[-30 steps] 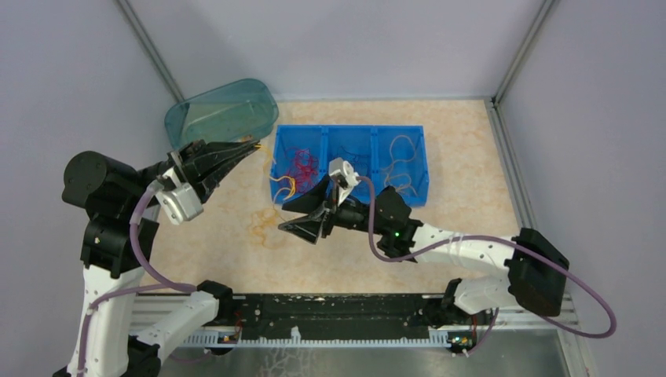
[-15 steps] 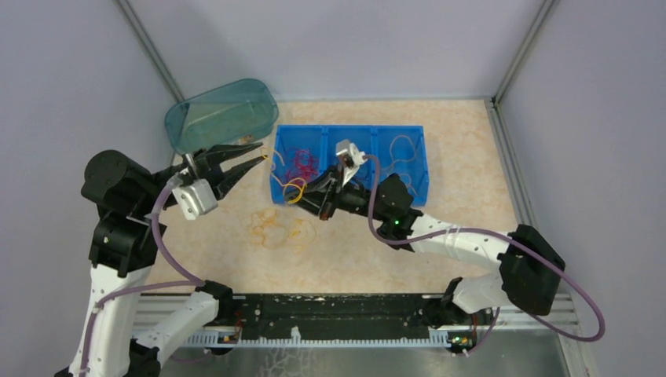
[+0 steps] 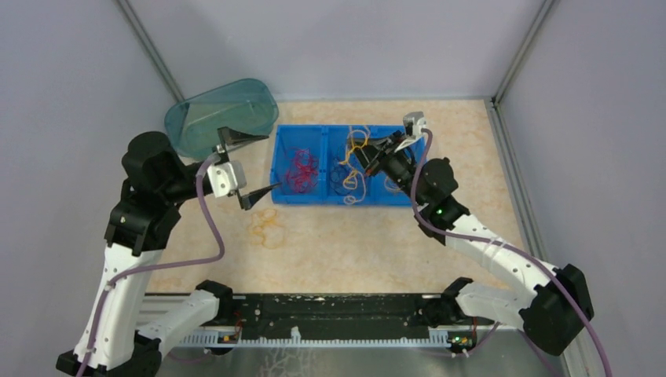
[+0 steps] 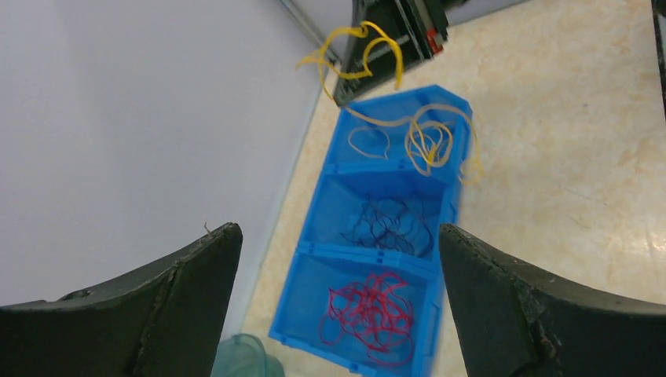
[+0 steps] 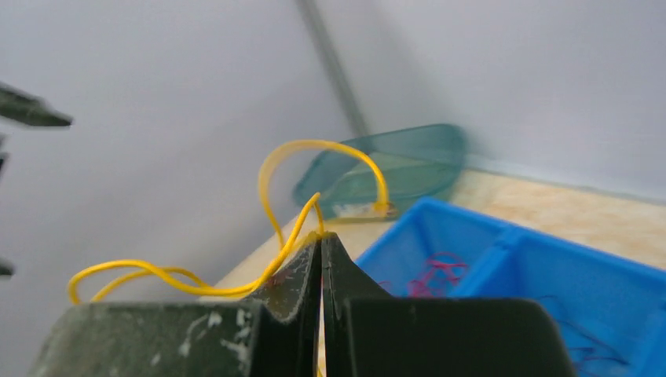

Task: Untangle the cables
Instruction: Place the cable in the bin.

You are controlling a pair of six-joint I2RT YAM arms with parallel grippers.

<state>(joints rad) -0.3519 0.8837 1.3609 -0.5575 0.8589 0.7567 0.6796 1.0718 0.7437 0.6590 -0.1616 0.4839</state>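
Note:
My right gripper (image 3: 366,154) is shut on a yellow cable (image 3: 353,171) and holds it up over the blue bin (image 3: 314,128); its loops dangle toward the middle and right compartments. The right wrist view shows the pinch (image 5: 322,239) at the fingertips, with the yellow cable (image 5: 312,148) arching above. Red cables (image 3: 301,167) lie in the left compartment, dark cables (image 3: 339,179) in the middle one. More yellow cables (image 3: 267,228) lie on the table in front of the bin. My left gripper (image 3: 273,161) hangs wide open and empty just left of the bin, looking down on the red cables (image 4: 369,310).
A teal translucent tub (image 3: 221,116) lies tipped at the back left, close behind my left gripper. Grey walls close in the table on three sides. The arm rail (image 3: 330,314) runs along the near edge.
My left gripper has opened wide and shifted right toward the bin. My right gripper closed on the yellow cable and carried it up from the bin's front-left to above its right half.

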